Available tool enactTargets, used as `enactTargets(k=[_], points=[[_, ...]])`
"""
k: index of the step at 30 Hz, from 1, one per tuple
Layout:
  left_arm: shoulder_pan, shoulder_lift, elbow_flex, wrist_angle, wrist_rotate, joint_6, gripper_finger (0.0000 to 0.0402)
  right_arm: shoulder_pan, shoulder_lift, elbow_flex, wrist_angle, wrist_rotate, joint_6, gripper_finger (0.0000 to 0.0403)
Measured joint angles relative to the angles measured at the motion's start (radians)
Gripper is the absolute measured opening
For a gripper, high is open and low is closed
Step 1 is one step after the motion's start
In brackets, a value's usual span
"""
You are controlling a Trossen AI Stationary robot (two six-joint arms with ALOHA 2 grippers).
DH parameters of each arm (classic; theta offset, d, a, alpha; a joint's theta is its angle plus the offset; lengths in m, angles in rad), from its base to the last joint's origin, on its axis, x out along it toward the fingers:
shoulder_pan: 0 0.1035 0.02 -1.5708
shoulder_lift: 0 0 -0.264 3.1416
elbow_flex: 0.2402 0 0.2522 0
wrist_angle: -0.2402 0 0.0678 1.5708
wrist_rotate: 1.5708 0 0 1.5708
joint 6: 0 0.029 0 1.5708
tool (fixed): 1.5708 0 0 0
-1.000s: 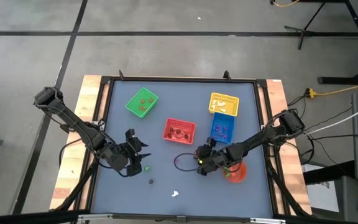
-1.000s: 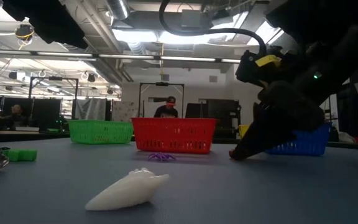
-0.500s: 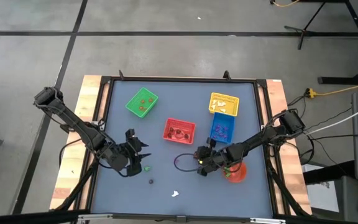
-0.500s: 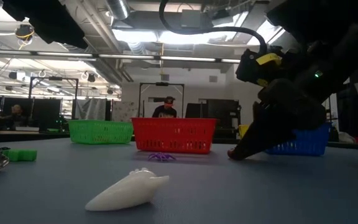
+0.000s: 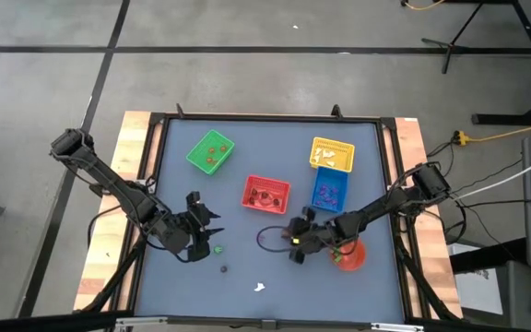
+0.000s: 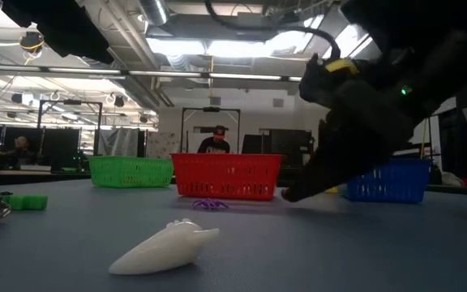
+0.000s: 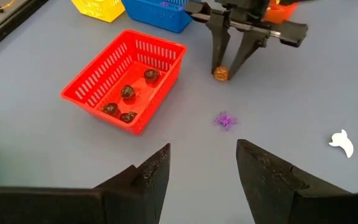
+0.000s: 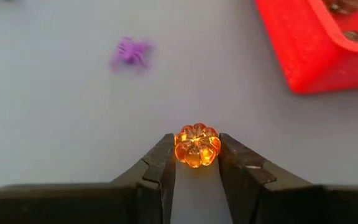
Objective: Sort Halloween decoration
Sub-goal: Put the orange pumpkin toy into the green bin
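A small orange pumpkin trinket [image 8: 197, 145] sits between the fingertips of my right gripper [image 5: 293, 243], which is shut on it low over the table's middle, near the red basket [image 5: 265, 194]. A purple spider trinket [image 7: 225, 120] lies on the table just beyond the pumpkin. A white ghost-like trinket [image 6: 164, 247] lies toward the near edge. A green trinket [image 5: 218, 248] and a dark one [image 5: 223, 269] lie beside my left gripper [image 7: 201, 168]. That gripper hangs open above the table's left half, with nothing between its fingers. My right gripper pinches the pumpkin's two opposite sides [image 8: 180, 147] between its two fingertips [image 8: 229, 155], only at their free ends. The fingers slant down from the table's right side. Whether the pumpkin rests on the table or hangs just above it, I cannot tell.
A green basket [image 5: 210, 152] stands at the far left. A yellow basket [image 5: 332, 154] and a blue one [image 5: 329, 189] stand at the far right. The round red bowl [image 5: 348, 255] sits beside my right arm. The red basket holds several dark trinkets.
My right gripper has tipped, and its fingertips have shifted a little toward the table's left edge with the pumpkin. My left gripper has kept still.
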Motion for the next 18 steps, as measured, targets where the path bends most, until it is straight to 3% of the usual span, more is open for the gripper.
enactTargets(k=[7,18], points=[[0.0,0.0,0.0,0.033,0.0,0.03,0.0169,0.0,-0.001,0.0,0.161,-0.08,0.001,0.0105],[0.0,0.0,0.0,0.298,0.004,0.518,0.0169,0.001,-0.003,0.002,0.519,-0.186,0.093,0.0106]])
